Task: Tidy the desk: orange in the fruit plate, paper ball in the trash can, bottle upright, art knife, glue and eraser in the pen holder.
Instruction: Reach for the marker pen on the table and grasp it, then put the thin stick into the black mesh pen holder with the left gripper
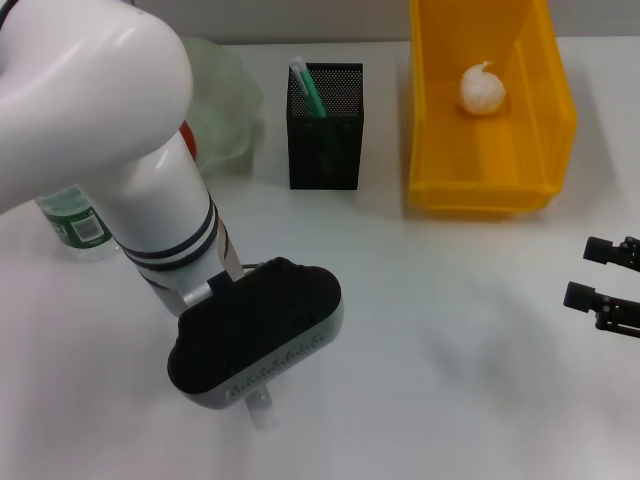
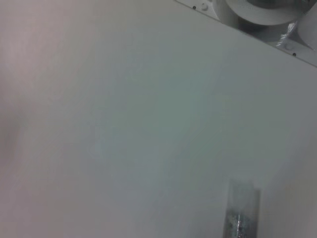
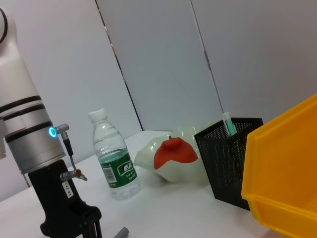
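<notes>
closest to the head camera hung the left gripper [image 1: 262, 408], low over the white surface [image 1: 430, 330] at the front; below its black housing a small pale cylinder [image 1: 262, 412] poked out, perhaps the glue, but i could not tell how the jaws stood or whether they held it. the right gripper [image 1: 592, 272] waited at the right edge, its jaws apart and empty. much looked done already: the paper ball [image 1: 482, 88] lay in the trash can [image 1: 430, 150], the orange [image 3: 172, 151] sat in the fruit plate [image 3: 185, 171], and the bottle [image 3: 113, 156] stood upright near the left arm. the pen holder [image 1: 326, 130] stood between plate and can with a green-and-white stick [image 1: 308, 88] in it; i saw no eraser. the risk, i judged, was that a small round piece could roll away under a careless close, or the big left forearm could swing into the bottle and tip it.
</notes>
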